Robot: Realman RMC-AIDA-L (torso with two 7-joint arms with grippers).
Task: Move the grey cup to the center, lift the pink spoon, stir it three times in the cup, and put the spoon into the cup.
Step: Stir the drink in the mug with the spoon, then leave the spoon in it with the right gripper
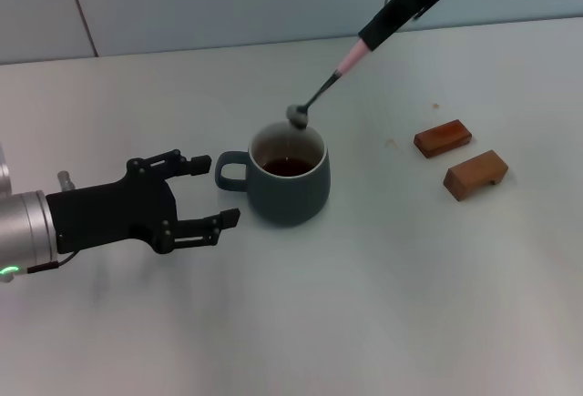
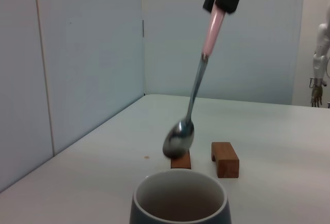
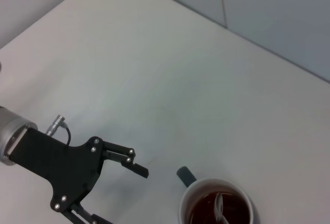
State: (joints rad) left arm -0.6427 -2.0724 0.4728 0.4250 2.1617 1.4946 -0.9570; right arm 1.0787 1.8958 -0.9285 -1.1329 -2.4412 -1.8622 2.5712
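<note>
Right gripper (image 1: 378, 27) is pinching the light, stiff spoon (image 1: 321, 94) by its pink handle above the cup (image 1: 290, 174); left gripper (image 1: 208, 193) is waiting open beside the cup's handle.

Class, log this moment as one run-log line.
right gripper: shut on pink spoon, bowl above grey cup | left gripper: open, beside cup handle | wooden blocks: untouched
</note>
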